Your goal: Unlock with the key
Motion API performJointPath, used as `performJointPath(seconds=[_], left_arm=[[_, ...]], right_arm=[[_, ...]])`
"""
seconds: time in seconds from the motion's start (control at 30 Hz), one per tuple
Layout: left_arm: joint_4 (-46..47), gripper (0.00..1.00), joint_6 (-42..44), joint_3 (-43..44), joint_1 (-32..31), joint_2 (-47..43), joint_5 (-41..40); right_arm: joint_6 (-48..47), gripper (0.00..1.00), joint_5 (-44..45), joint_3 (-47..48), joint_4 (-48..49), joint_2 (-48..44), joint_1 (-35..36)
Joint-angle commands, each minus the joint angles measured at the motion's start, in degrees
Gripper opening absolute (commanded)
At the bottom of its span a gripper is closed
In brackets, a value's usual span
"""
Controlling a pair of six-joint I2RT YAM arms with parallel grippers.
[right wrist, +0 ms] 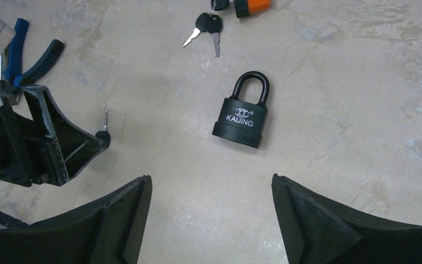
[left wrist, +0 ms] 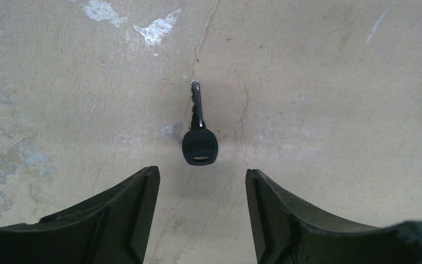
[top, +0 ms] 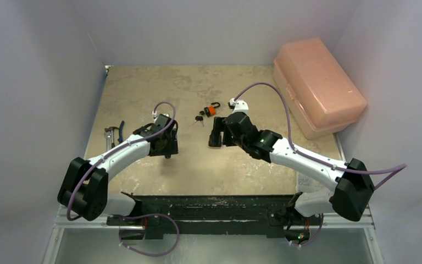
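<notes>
Stretched from near edge of surface (top: 143,88), pointed down: spread left claw (left wrist: 202,173) above key (left wrist: 199,144), spread right claw (right wrist: 211,184) above black padlock (right wrist: 242,118).

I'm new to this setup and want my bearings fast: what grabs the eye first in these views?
A black KAIJING padlock lies flat on the table just ahead of the open right claw. A single black-headed key lies ahead of the open left claw. A big peach plastic box sits at the table's far right corner, and a small orange padlock lies mid-table.
</notes>
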Motion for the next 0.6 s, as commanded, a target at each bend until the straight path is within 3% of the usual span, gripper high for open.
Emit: performJointPath(seconds=[0.0,0.57], left_arm=[[2.4,0.62,-0.9,0.0,0.0,2.5,-1.5],[6.5,0.49,-1.8,-1.0,0.0,9.2,-1.8]], right_arm=[[0.0,0.88,0.9,-1.0,0.4,-1.7,-0.1],[0.6,0.88,-1.1,-1.4,1.3,-0.6,-0.1]])
